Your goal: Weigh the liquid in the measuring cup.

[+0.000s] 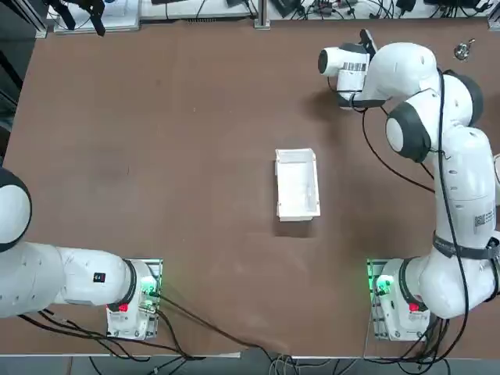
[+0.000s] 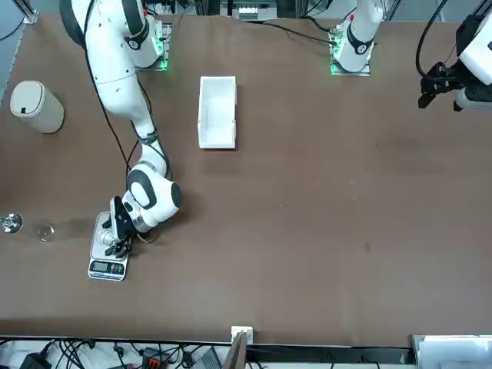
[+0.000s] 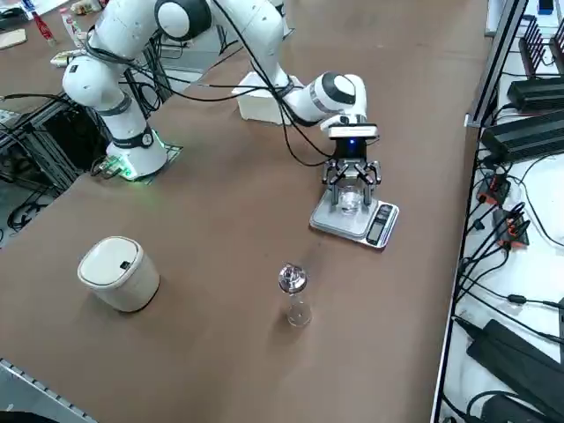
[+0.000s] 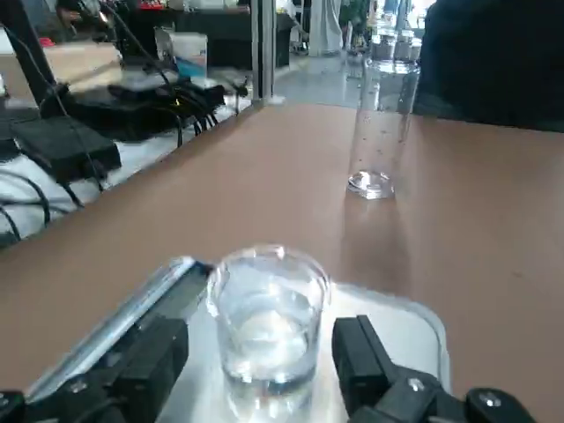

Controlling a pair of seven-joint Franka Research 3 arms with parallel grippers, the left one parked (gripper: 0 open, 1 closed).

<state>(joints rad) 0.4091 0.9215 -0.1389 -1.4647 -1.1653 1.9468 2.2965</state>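
The small clear glass measuring cup (image 4: 267, 328), part-filled with liquid, is seated on the flat silvery-grey rectangular scale (image 3: 352, 221). The right gripper (image 4: 264, 366) is spread, one black finger on each side of the cup, apparently clear of the glass. In judgement, it should be drawn straight back so cup and pan are left untouched for a true reading.

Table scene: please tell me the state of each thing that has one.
measuring cup: upright on the scale, liquid inside, not gripped.
scale: flat on the table, bearing the cup.
right end effector: open, its fingers on either side of the cup.
white tray: empty.
bin: lid shut.
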